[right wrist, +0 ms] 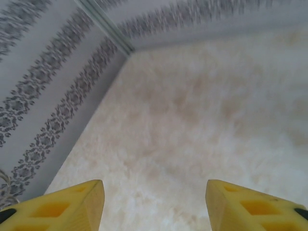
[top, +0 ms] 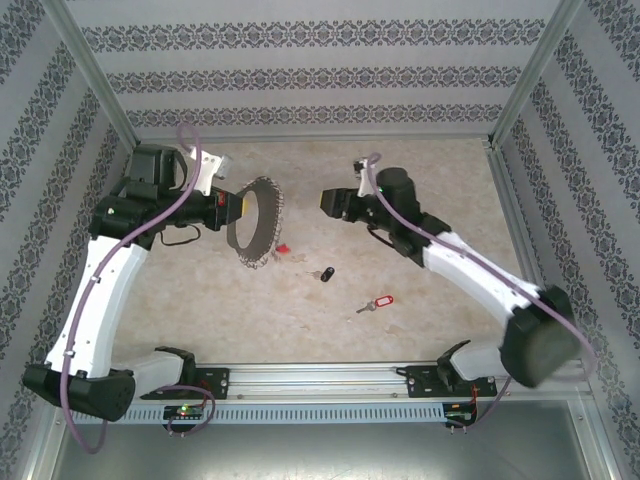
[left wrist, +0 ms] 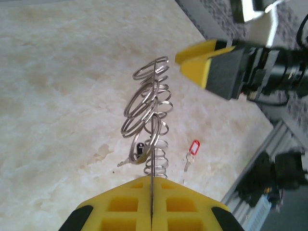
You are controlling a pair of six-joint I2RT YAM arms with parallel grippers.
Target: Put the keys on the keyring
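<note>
My left gripper [top: 240, 206] is shut on the rim of the keyring [top: 256, 222], a large grey ring lined with small loops, and holds it upright above the table. In the left wrist view the yellow fingers [left wrist: 120, 202] pinch the thin rim, and the keyring [left wrist: 150, 103] stands edge-on. My right gripper [top: 329, 203] hangs open just right of the ring, empty; its fingers [right wrist: 72, 204] frame bare table. A red-tagged key [top: 283, 249] sits by the ring's lower edge; I cannot tell whether it hangs from it. A black-headed key [top: 326, 273] and another red-tagged key [top: 378, 302] lie on the table.
Patterned walls enclose the table on three sides. A metal rail [top: 320, 378] with both arm bases runs along the near edge. The right arm's yellow finger [left wrist: 199, 60] shows close to the ring in the left wrist view.
</note>
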